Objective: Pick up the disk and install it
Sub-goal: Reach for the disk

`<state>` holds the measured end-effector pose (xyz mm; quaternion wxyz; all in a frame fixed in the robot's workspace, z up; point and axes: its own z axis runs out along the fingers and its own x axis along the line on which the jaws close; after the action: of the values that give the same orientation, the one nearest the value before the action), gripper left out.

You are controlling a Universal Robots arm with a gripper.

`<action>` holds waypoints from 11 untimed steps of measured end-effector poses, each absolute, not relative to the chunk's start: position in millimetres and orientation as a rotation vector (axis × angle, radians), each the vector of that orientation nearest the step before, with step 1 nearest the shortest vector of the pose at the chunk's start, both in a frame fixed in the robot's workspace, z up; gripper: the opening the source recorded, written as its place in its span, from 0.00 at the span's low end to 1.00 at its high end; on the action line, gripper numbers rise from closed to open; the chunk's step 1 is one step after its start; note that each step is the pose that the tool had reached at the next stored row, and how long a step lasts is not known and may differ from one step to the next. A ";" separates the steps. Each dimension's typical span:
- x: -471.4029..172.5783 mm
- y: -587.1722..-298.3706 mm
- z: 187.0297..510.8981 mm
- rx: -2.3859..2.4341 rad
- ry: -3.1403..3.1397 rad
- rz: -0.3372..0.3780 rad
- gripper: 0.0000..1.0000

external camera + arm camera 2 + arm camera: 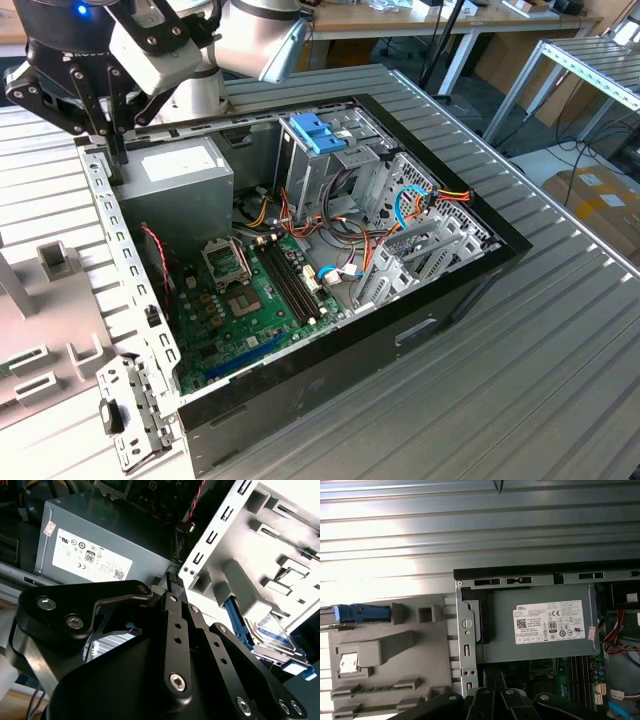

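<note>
The disk [272,636], a dark silvery drive between bright blue rails, lies in a grey fixture [260,545] beside the open computer case. Its blue end [362,613] shows at the fixture's edge in the first wrist view. My gripper [112,140] hangs over the case's rear corner at the exterior view's far left, just above the case's perforated rear wall and next to the power supply [175,185]. In the second wrist view the gripper [172,580] has its black fingers drawn together with nothing between them, a short way from the disk.
The open case [470,270] lies flat on a ribbed metal table [560,350]. Inside are the green motherboard [250,300], the metal drive cage [400,200] with a pale-blue latch [318,130], and loose coloured cables. The grey fixture [50,300] sits at the exterior view's left.
</note>
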<state>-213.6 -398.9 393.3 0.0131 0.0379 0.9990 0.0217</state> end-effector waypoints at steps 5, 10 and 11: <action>-215.9 -398.9 393.3 0.118 3.113 0.068 0.11; -217.8 -398.9 393.3 0.118 3.112 0.068 0.11; -218.2 -398.9 393.3 0.118 3.113 0.068 0.11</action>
<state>-218.2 -398.9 393.3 0.0130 0.0379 0.9990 0.0217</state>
